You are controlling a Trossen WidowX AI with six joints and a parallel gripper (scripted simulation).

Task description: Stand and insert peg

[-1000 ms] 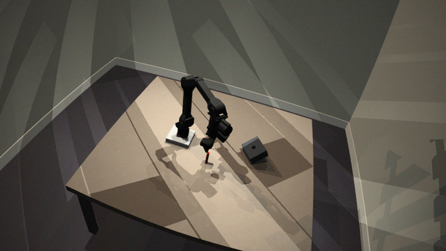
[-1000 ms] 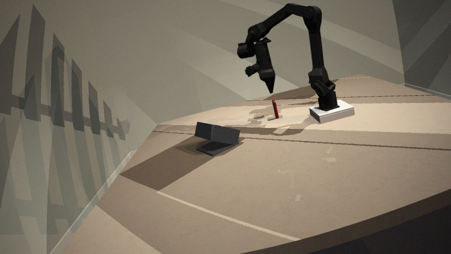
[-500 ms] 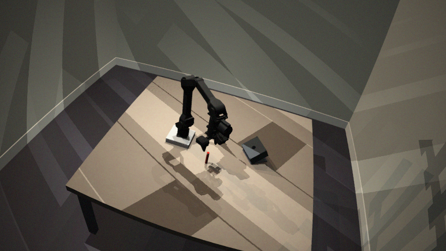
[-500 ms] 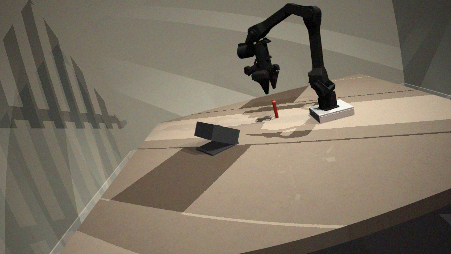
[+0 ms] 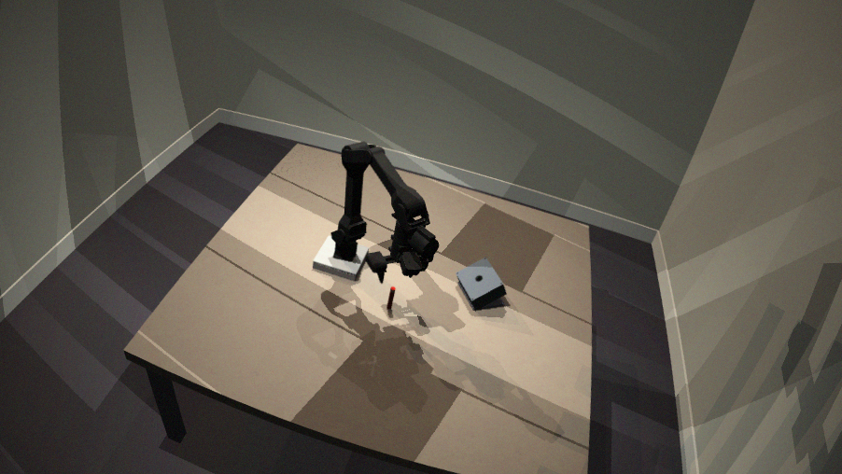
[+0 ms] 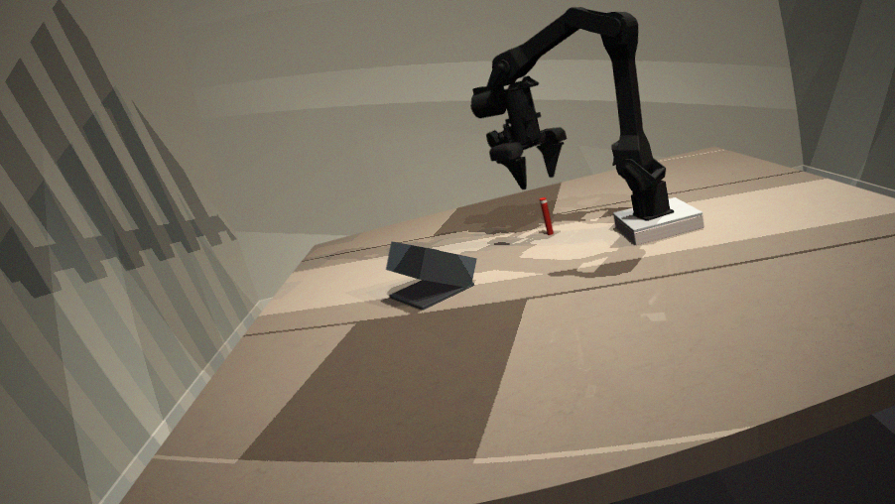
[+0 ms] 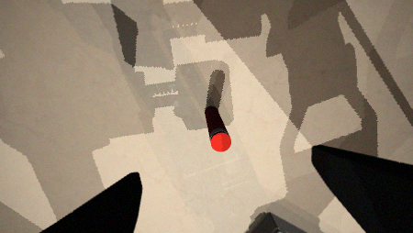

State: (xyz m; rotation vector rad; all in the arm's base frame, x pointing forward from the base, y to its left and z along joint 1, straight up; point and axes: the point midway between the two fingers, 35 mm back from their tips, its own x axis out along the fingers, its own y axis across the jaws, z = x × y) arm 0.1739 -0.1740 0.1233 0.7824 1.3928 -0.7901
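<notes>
The red peg (image 5: pixel 390 299) (image 6: pixel 547 218) (image 7: pixel 220 142) stands upright on the table (image 5: pixel 235 329) (image 6: pixel 657 363), its white-banded end up and its plain end down. Nothing touches it. My gripper (image 5: pixel 398 277) (image 6: pixel 538 182) (image 7: pixel 227 166) is wide open and empty. It points down above the peg, its fingertips higher than the peg's top. In the wrist view the peg's top shows between the two fingers, a little beyond the tips. The blue-grey sloped panel (image 5: pixel 490 286) (image 6: pixel 431 263) has one dark, empty hole (image 5: pixel 478 278) in its face. The hole is hidden in the exterior view.
The arm's white base block (image 5: pixel 332 266) (image 6: pixel 670 228) stands behind the peg, on the other side from the panel. The panel sits on a dark base plate (image 6: pixel 426 294). Shadows of the arm fall across the table around the peg.
</notes>
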